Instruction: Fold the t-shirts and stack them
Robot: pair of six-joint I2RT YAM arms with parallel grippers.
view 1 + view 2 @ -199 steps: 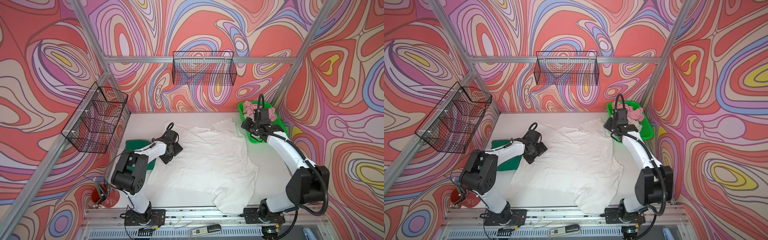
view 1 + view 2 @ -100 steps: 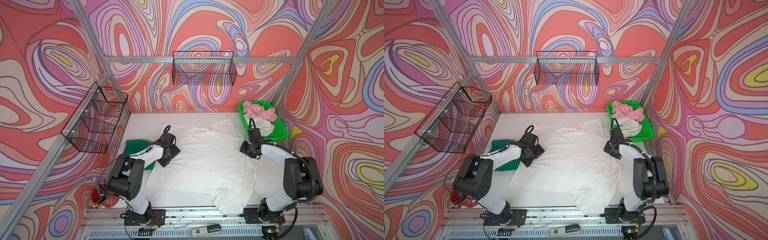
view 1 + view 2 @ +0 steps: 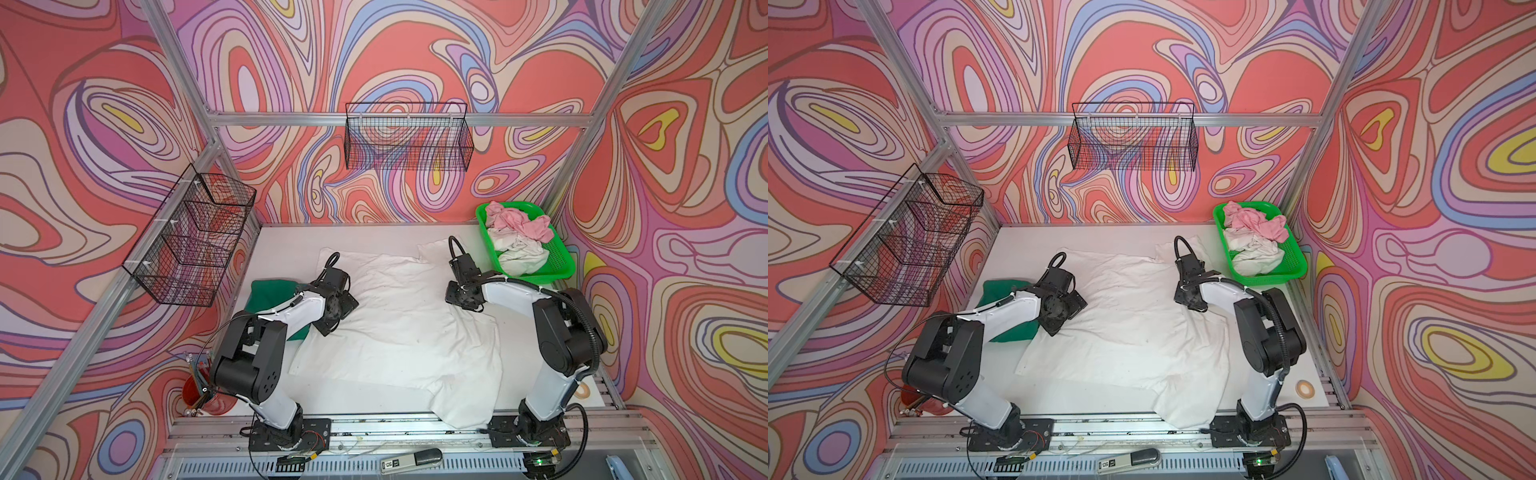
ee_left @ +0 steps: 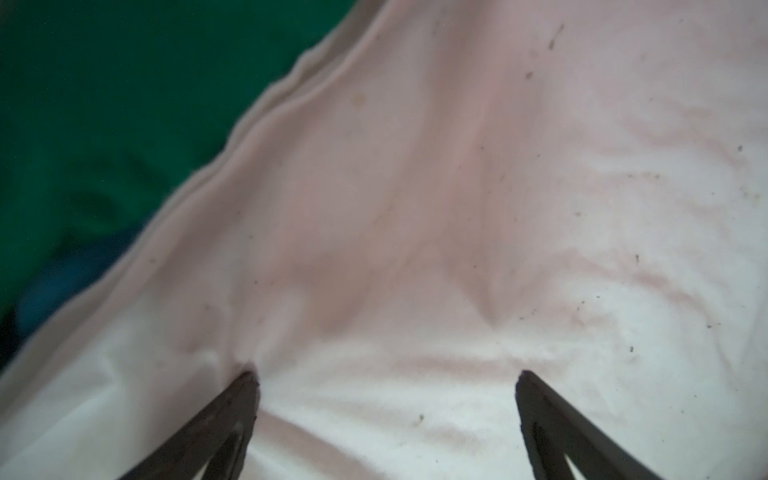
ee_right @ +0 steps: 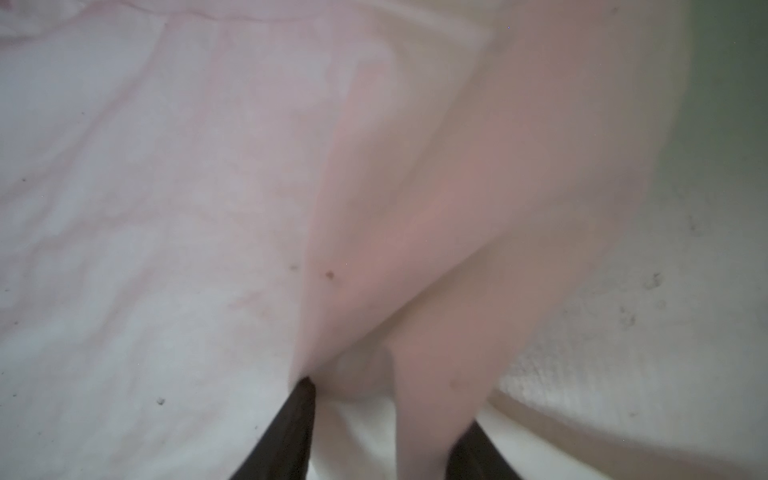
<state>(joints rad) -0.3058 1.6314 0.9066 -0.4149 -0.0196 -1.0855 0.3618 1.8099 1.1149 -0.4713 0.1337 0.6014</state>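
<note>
Where left pincer point(image 4: 386, 374) spreads wide, white t-shirt point(image 4: 415, 208) touching beneath

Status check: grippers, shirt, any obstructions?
Left gripper open, tips on white t-shirt. Right gripper astride a raised fold, grip unclear. Shirt spread out, unfolded. Dark green t-shirt lies against its edge.

Dark green t-shirt point(image 3: 266, 296), half behind the left arm point(image 3: 302, 309)
</note>
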